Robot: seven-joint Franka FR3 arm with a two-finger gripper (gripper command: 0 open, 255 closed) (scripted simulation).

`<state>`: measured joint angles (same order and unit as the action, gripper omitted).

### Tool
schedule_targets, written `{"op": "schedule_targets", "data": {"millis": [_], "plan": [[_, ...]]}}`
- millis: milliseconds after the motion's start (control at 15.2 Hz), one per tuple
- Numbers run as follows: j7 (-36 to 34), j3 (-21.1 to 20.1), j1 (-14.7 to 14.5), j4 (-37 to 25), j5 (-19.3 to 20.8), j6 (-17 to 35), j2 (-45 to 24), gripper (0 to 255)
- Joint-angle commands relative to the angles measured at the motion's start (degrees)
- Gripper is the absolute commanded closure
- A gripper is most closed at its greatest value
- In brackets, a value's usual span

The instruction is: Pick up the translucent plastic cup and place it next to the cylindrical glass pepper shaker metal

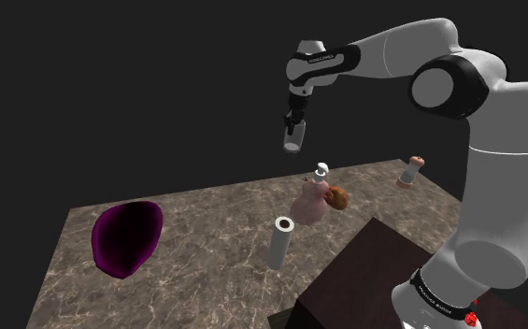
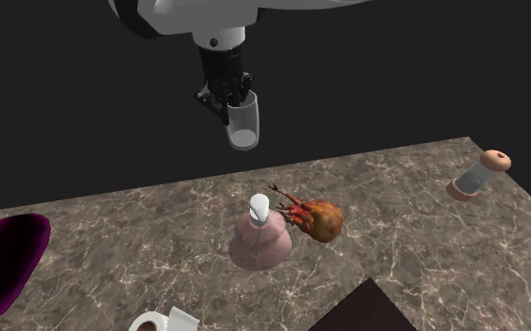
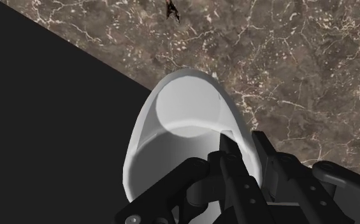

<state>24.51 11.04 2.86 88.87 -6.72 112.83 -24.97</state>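
From where I stand, the pink bottle point(image 1: 310, 203) with its white cap sits near the middle of the brown marbled surface point(image 1: 206, 243), so I place everything by it. Far to its left in the shoulder view lies a dark purple bowl point(image 1: 126, 238), tipped on its side. Nearer, in front and a little left of the bottle, a plain white tube point(image 1: 281, 243) stands upright. High above the bottle and slightly left, the tool point(image 1: 293, 123) hangs from the white arm point(image 1: 411, 56), clenched on the rim of the cup point(image 1: 292, 140). The cup is in the air, well clear of the surface. It is a pale grey-white, see-through tumbler with smooth walls and a round, lighter base, mouth up toward the tool. Touching the bottle's right side is a brown lump point(image 1: 337, 197) with red sprigs. Well to the right stands the pepper shaker point(image 1: 411, 172), a clear cylinder with tan ends. The dark stand point(image 1: 364, 271) is at the near right.
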Motion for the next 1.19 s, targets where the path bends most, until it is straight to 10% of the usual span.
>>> {"op": "schedule_targets", "data": {"millis": [0,462,1122], "plan": [[-0.09,0.06,0.0,-0.84,0.13,-1.29,0.48,255],[-0.41,0.2,0.06,-4.48,0.43,-5.88,1.45,255],[11.29,3.93,7.59,1.76,0.0,-4.23,5.52,255]]}}
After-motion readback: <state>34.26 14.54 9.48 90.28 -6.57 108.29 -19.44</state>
